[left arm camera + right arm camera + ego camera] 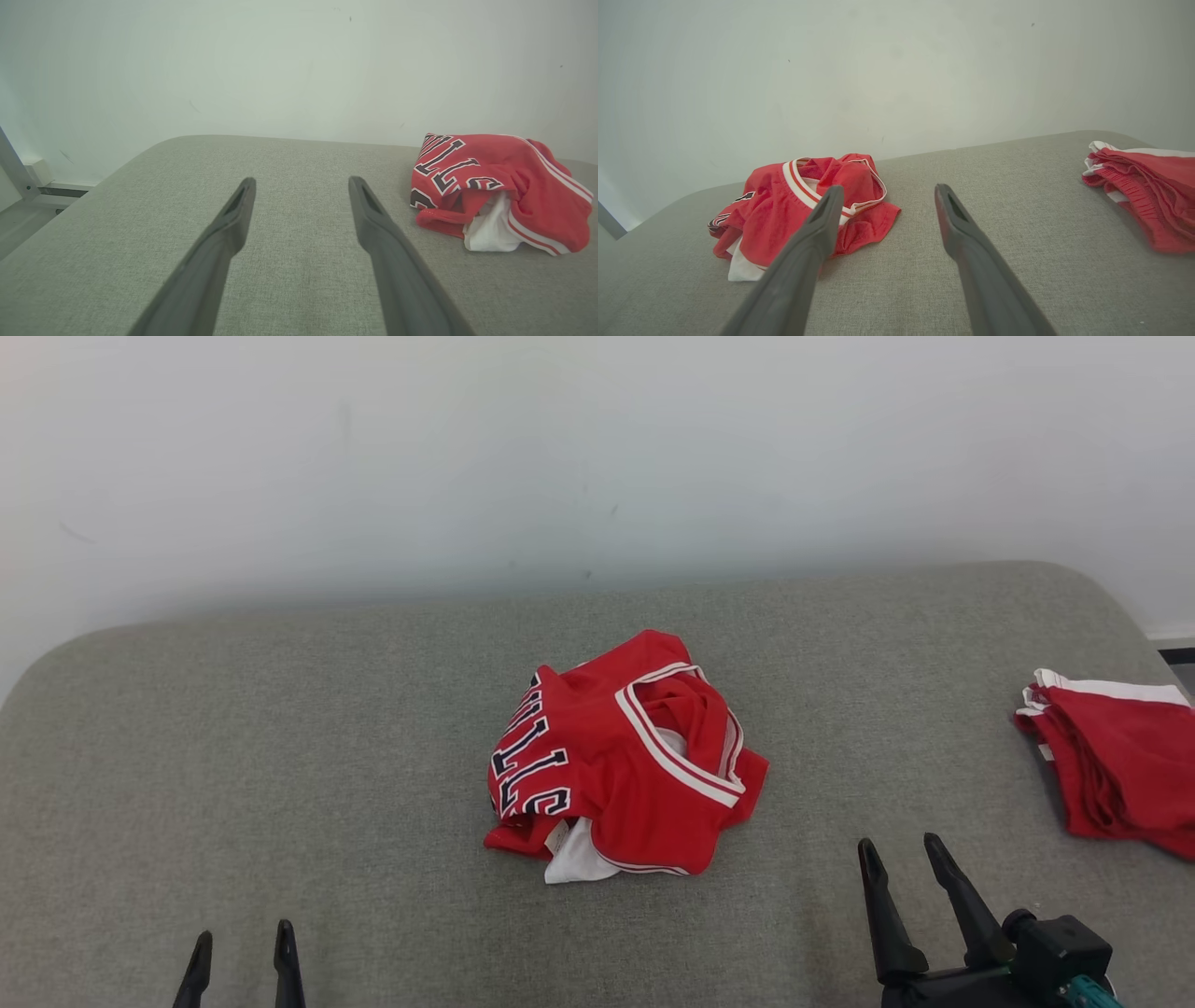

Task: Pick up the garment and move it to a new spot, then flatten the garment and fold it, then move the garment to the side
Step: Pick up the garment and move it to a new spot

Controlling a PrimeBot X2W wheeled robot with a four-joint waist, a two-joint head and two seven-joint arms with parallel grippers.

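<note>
Dark fingers of left gripper and right gripper spread wide, empty, at near edge. Seemingly nothing begun: pick-up, flattening, folding, setting aside all remain. Garment, red jersey, white trim, dark lettering, lies crumpled mid grey cushion. Folded red pile far right.

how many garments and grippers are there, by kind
crumpled red jersey: 1
folded red garment pile: 1 (pieces in it cannot be told apart)
open grippers: 2 (left gripper, right gripper)
total: 4
</note>
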